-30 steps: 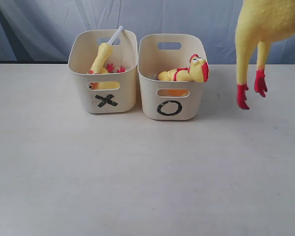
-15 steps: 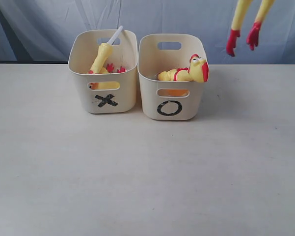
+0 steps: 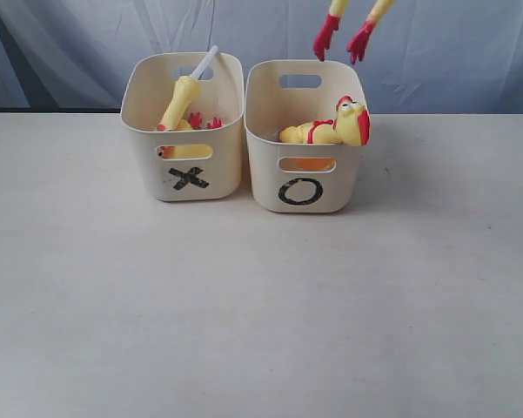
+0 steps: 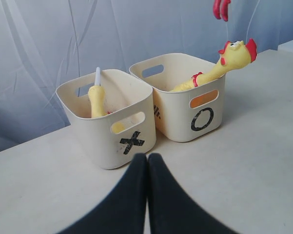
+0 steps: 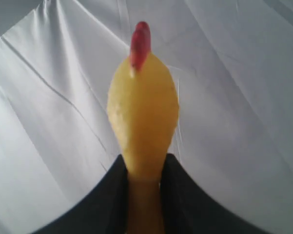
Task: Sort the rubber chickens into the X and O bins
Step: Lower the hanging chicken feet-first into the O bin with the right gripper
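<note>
While the right gripper (image 5: pixel 144 168) is clenched around the narrow end of one rubber chicken (image 5: pixel 142 112), that bird hangs in mid-air. From the exterior view only its legs show, with the red feet dangling above the back rim of the O bin (image 3: pixel 331 187), clear of it. Inside that bin a second chicken (image 3: pixel 339 126) lies on its side with its head poking over the right-hand rim. Right beside it, on the left, sits the X bin (image 3: pixel 148 170), where the slim chicken (image 3: pixel 180 100) leans upright with its white tube (image 3: pixel 204 63) sticking up past the rim. Probably another one is under it, though I only get red bits and yellow through the slot handle. Both bins stand on the counter (image 3: pixel 261 305). The left gripper (image 4: pixel 147 158) hovers low in front of the bins, jaws pressed together, holding nothing.
</note>
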Available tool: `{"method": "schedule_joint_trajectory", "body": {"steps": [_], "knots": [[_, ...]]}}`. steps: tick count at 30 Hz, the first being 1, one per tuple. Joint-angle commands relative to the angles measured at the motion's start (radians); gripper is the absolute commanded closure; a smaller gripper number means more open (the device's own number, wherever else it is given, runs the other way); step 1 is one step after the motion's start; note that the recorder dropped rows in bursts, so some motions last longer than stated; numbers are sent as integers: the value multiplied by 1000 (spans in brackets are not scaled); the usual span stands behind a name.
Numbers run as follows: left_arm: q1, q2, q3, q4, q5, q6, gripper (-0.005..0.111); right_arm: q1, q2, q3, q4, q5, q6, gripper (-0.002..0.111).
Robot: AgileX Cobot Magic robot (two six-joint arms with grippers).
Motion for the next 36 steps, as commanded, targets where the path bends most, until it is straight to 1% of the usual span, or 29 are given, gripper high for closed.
{"method": "schedule_joint_trajectory", "body": {"steps": [1,4,7,11,15,19,28,30,34,36], "knots": [[-1,-9,-6,-14,-9,-4,107,-5,86,-3,-111,-199,201,109],[-1,-9,-6,-13,-7,-4,107,-5,151,-3,-200,-276,291,109],[-1,-9,-6,-21,-7,-4,107,-5,223,-3,-270,-334,318,109],[-1,-9,-6,-23,-7,-4,107,-5,318,-18,-292,-398,317,109],[-1,-9,-6,-23,-7,-4,107,-5,407,-73,-320,-451,331,109],[-1,-16,-6,-24,-7,-4,107,4,493,-154,-364,-457,340,109],[-1,-56,-6,-15,-3,-4,107,36,626,-274,-425,-425,264,109],[-1,-56,-6,-15,-1,-4,107,36,646,-290,-497,-418,263,109],[-1,-56,-6,-17,-1,-4,107,36,695,-336,-731,-421,261,109],[-1,-56,-6,-17,1,-4,107,36,715,-363,-790,-421,261,109]]}}
